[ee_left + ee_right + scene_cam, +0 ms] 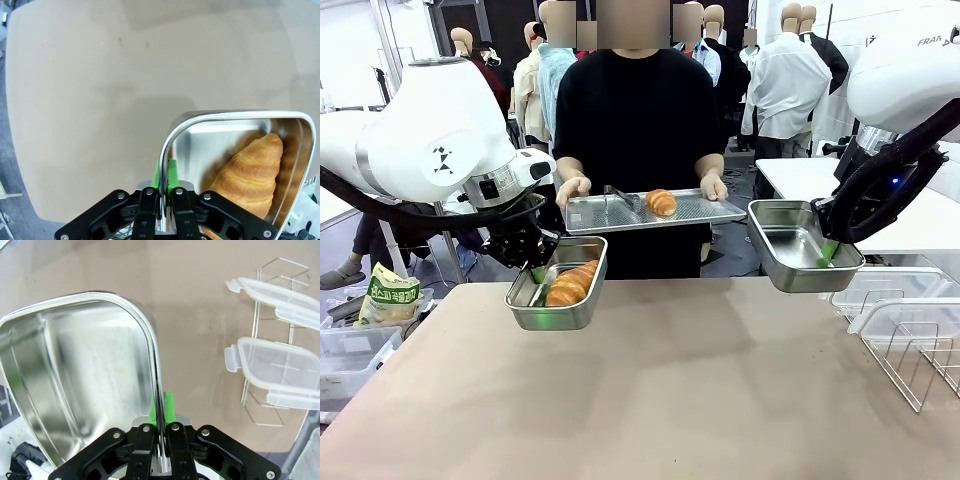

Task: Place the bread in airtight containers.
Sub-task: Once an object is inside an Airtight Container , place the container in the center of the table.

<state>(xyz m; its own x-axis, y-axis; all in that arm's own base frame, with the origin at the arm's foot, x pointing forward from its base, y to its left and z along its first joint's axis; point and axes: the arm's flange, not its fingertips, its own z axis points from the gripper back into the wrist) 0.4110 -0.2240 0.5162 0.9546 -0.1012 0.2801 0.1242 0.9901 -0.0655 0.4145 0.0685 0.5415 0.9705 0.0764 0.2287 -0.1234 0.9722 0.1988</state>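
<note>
The left gripper (538, 272) is clamped on the wall of the left tub (555, 318), held above the table (670, 420) with 1 roll (572, 283) lying inside. The right gripper (828, 252) pinches the wall of the right tub (800, 275), which is empty, tilted, and raised just beside the tray (705, 211) that the person holds with both hands. The step looks like offering the right tub for the tray roll (661, 202). To do it well, level that tub, bring its rim close under the tray edge and hold it steady, since a one-wall pinch could let it swing when the roll drops in. Counted: 2 tubs, 2 rolls, 1 tray, 1 pair of tongs (622, 197), and 2 lids (272, 372) on a rack (257, 315).
</note>
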